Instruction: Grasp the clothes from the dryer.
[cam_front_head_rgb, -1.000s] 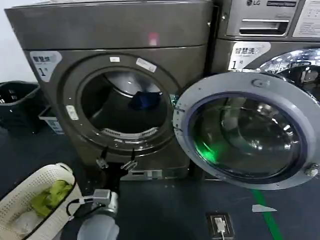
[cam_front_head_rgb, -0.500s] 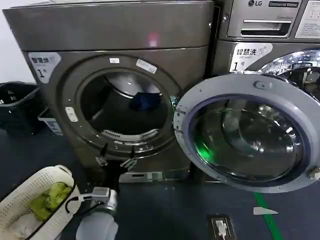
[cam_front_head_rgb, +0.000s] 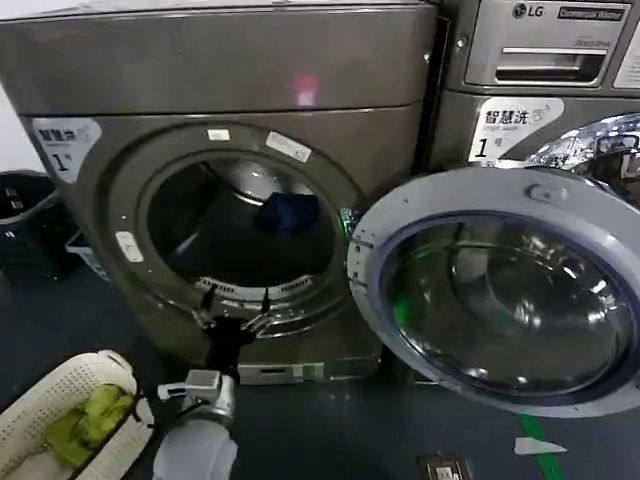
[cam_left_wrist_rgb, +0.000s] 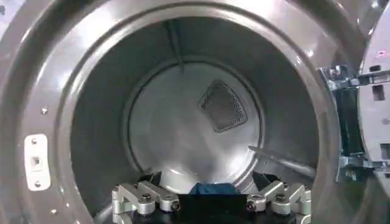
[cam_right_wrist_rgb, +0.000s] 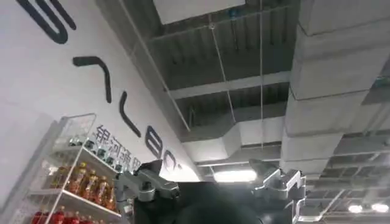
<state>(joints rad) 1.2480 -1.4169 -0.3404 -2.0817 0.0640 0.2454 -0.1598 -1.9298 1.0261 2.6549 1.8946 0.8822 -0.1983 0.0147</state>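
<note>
Approach is the step in hand: the left gripper hovers at the lower lip of the dryer, its fingers spread apart with nothing between them. Against the head view of a second ago, the porthole looms larger and sits lower and nearer the fingertips, so either arm or body has closed in on the opening; the pincer, earlier short of the rim, now overlaps it.

The clothes, a small dark blue bundle, lie deep in the drum, beyond the pincer, above it and a little to its right in the head view. In the left wrist view a blue strip shows just past the fingertips, between them; it is probably the same bundle, though most of it is cut off there. They are still well apart from the fingers.

The door hangs swung open off to the pincer's right, clear of the path. Behind and left of the pincer sits a white basket with yellow-green cloth.

The right gripper points up toward the ceiling, open and idle.

Next, I judge, the arm must reach inward and upward through the porthole before closing.
</note>
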